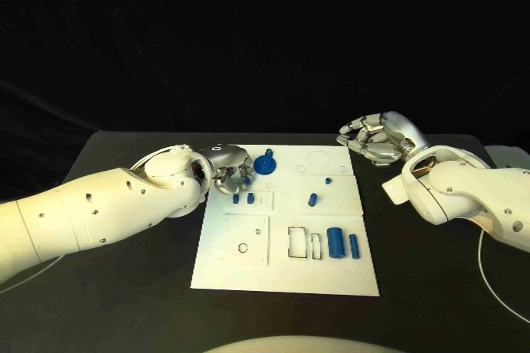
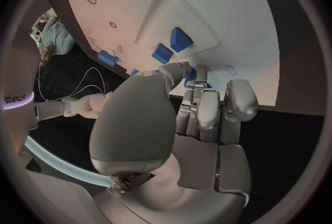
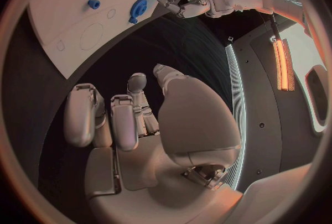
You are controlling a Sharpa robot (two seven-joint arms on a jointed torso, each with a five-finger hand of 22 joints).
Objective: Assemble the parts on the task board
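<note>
The white task board [image 1: 285,253] lies in the middle of the black table. My left hand [image 1: 229,169] is at its far left corner, right beside a blue gear-shaped part [image 1: 265,165]. In the left wrist view its thumb and curled fingers [image 2: 207,108] pinch a small blue part [image 2: 191,76], mostly hidden. Two small blue blocks [image 1: 243,198] stand just in front of that hand. My right hand [image 1: 379,137] hovers off the board's far right corner, fingers curled in, holding nothing.
More blue parts are on the board: a short peg [image 1: 312,199], a thick cylinder [image 1: 335,243] and a thin bar [image 1: 354,246] near the right edge. Outlined recesses [image 1: 297,243] lie beside them. A thin cable [image 1: 486,272] runs over the table at the right.
</note>
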